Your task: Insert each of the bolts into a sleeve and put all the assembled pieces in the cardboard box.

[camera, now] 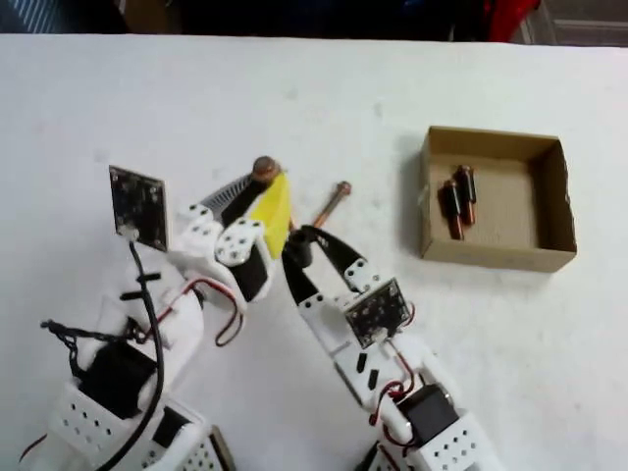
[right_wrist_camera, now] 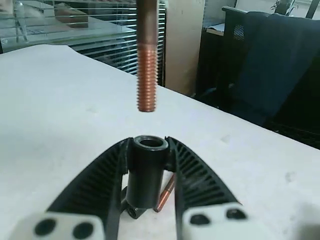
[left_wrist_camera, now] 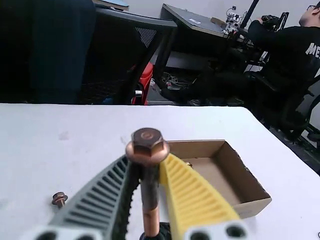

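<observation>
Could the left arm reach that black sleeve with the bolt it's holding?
Probably yes. The left pincer grips the bolt upright, its threaded tip hanging just above the open mouth of the sleeve, held in the right pincer, with nothing between them.

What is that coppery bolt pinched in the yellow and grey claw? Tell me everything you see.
The bolt looks like coppery metal: a six-sided head with a flange, a smooth shaft, thread at the end. It points head up, its shaft pinched by the left claw. Its threaded tip hangs above the black sleeve held in the right claw, not yet inside.
</observation>
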Controlling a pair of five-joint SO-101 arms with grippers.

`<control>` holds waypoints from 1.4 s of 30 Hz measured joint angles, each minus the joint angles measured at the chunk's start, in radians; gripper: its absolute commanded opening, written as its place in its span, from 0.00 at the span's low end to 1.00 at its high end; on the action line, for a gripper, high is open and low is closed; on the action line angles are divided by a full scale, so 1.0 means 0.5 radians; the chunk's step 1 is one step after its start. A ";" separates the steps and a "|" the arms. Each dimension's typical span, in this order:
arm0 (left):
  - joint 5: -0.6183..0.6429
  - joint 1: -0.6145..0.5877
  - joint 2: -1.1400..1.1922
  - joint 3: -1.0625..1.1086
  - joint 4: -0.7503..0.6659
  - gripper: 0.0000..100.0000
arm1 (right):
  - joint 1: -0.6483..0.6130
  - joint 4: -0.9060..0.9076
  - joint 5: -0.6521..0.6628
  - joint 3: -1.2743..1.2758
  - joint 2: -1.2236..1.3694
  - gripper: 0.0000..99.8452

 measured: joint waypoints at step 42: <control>-0.015 0.089 -0.034 0.098 -0.025 0.02 | -0.015 -0.101 0.000 0.012 0.006 0.02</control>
